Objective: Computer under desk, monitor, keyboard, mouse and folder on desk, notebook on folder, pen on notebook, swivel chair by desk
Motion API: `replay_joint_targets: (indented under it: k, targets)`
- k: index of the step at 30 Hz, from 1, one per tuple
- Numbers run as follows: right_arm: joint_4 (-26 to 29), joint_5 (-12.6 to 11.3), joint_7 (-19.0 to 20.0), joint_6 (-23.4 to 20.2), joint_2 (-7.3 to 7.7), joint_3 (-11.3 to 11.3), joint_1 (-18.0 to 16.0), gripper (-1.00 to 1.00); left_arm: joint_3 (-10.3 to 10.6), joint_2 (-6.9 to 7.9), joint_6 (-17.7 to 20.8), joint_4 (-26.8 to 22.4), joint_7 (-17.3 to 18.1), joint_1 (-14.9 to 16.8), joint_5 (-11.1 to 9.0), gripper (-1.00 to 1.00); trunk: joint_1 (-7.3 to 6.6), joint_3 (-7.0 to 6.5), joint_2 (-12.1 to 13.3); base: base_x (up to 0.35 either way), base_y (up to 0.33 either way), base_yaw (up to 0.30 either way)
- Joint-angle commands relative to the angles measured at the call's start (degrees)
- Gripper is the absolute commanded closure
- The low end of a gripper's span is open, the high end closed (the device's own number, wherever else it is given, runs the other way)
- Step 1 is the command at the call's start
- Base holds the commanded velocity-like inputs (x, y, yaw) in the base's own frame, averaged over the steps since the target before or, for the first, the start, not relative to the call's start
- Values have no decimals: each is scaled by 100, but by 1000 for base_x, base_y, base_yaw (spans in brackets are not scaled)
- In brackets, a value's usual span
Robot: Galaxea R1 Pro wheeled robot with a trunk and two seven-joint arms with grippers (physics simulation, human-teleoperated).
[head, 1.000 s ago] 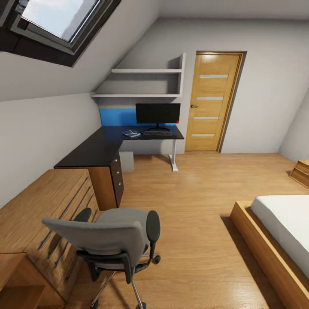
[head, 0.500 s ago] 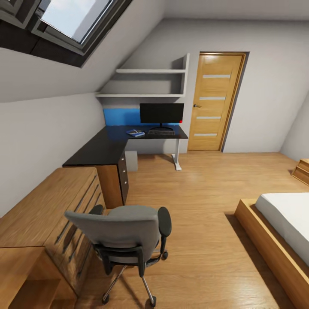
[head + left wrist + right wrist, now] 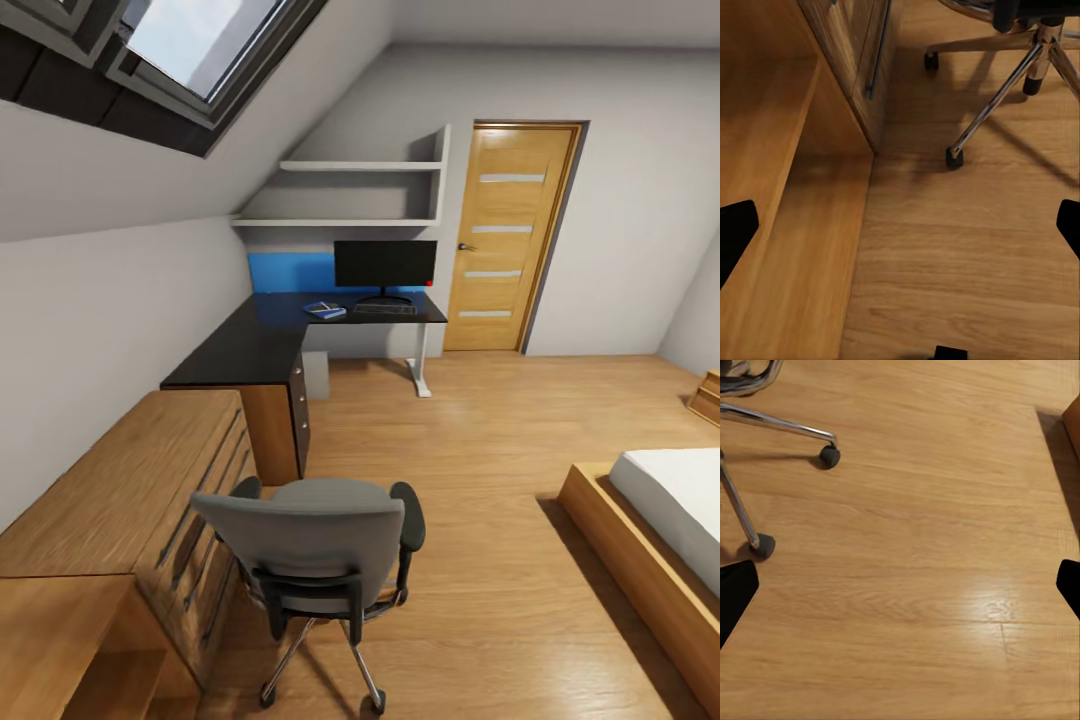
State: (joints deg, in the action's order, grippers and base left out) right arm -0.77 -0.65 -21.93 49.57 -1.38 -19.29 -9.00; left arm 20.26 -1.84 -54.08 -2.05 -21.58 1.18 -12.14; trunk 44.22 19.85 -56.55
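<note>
Facing the desk (image 3: 250, 345) across the room, you have the swivel chair (image 3: 315, 545) between you and it, well short of the desk and backrest toward you. Its chrome base shows ahead of both grippers, nearer the left gripper (image 3: 900, 225). Both the left and the right gripper (image 3: 900, 585) hang spread wide, empty. On the desk, the folder (image 3: 325, 310) lies beside the keyboard (image 3: 385, 309).
</note>
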Motion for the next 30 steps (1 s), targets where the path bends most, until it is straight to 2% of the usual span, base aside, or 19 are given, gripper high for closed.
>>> replay_joint_targets:
  k: [1, 9, 30]
  targets:
    - [-9, -5, -45, 9, 0, -48, -5, -100, 52, -1, -15, 3, -13, 4, -50, -100, 0, 7, -5, 0, 74, 0]
    - [-8, -5, -45, 9, 2, -48, -5, -100, 52, -1, -15, 3, -13, 3, -50, -100, 0, 7, -5, 0, 168, 0]
    - [-11, 3, -45, 9, 7, -48, -5, -100, 54, -1, -15, 3, -13, 3, -50, -100, 0, 7, -5, 0, 74, 0]
